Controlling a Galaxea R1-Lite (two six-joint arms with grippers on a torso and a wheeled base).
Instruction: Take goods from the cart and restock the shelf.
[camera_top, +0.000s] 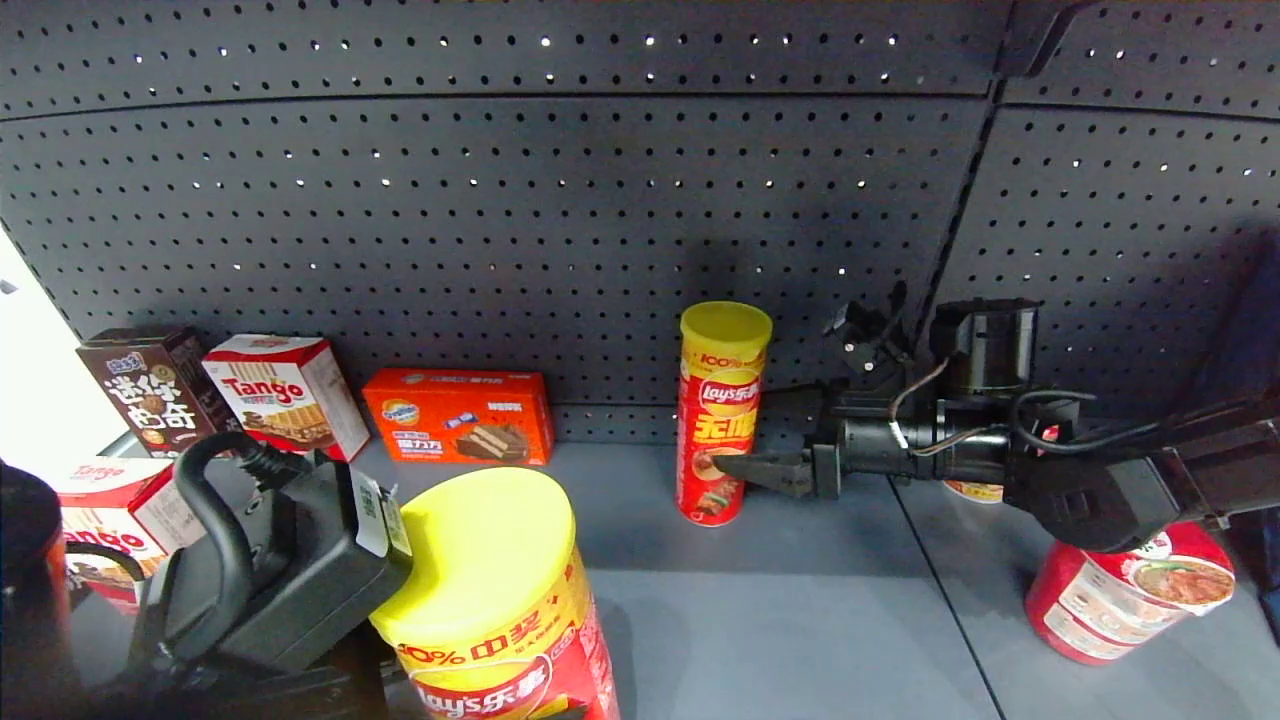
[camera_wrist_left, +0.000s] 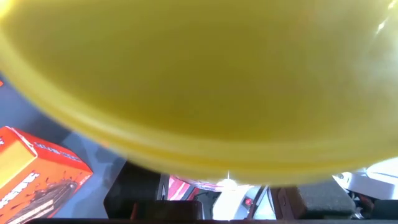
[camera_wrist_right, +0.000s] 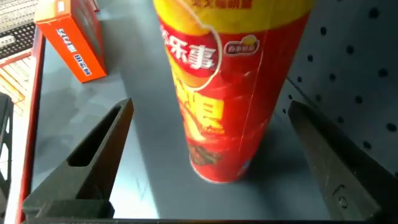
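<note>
1. Far left of the shelf (camera_top: 800, 600): a brown snack box (camera_top: 150, 385) stands against the pegboard back panel (camera_top: 500, 200). A red-and-white wafer box (camera_top: 285, 395) stands just beside it. A second red-and-white box (camera_top: 95, 510) sits nearer the front edge, partly hidden by the left arm.
2. Left gripper (camera_top: 330, 590): its black housing is low in the head view, in front of the shelf and directly beside the front chip can. It grasps that can.
3. Front chip can (camera_top: 500, 600): a red tube with a yellow lid, slightly tilted and nearest the head camera. Its base is cut off by the frame edge. In the left wrist view the yellow lid (camera_wrist_left: 199, 81) lies very close to the lens.
4. Orange biscuit box (camera_top: 460, 415): lies on its long side against the back panel, between the wafer box and the shelf chip can.
5. Shelf chip can (camera_top: 720, 415): stands upright on the shelf near the back panel, at the centre of the head view.
6. Right gripper (camera_wrist_right: 210, 112): level with the lower half of the shelf chip can, on that can's right. It is released. The fingers (camera_wrist_right: 93, 155) are spread on either side of the can, with a visible gap on each side.
7. Right of the shelf: a red noodle cup (camera_top: 1130, 600) leans over beneath the right arm. A second cup (camera_top: 975, 490) is largely hidden behind that arm.
</note>
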